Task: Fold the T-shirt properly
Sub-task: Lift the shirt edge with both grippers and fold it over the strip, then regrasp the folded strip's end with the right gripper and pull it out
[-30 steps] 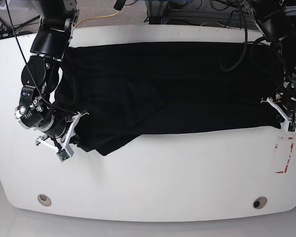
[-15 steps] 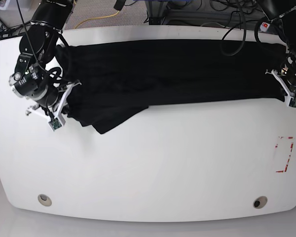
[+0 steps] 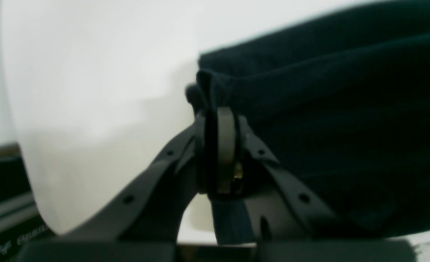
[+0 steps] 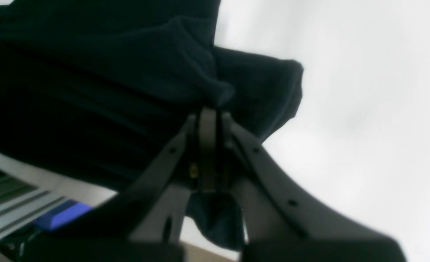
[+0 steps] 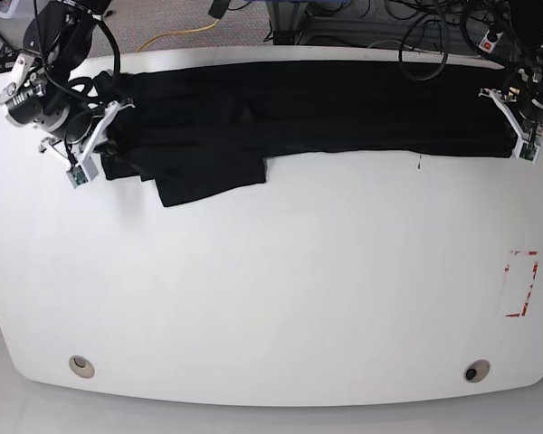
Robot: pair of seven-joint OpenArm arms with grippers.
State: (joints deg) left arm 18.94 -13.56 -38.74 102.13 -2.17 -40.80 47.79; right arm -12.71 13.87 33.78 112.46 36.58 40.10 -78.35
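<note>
The black T-shirt (image 5: 326, 113) lies stretched in a long band along the far edge of the white table (image 5: 281, 298), with a flap hanging toward me at its left end (image 5: 208, 176). My left gripper (image 5: 511, 127) is at the band's right end, shut on a bunched edge of the T-shirt (image 3: 327, 109); in the left wrist view the left gripper (image 3: 218, 116) pinches the cloth. My right gripper (image 5: 107, 137) is at the band's left end. Its wrist view shows the right gripper (image 4: 209, 112) shut on a fold of the T-shirt (image 4: 91, 72).
A red tape rectangle (image 5: 522, 283) marks the table near its right edge. Two round holes (image 5: 81, 365) (image 5: 476, 371) sit near the front edge. Cables and equipment (image 5: 362, 23) lie behind the table's far edge.
Both grippers have moved toward the table's far edge, pulling the T-shirt with them. The cloth now forms a narrower, tauter band farther back.
</note>
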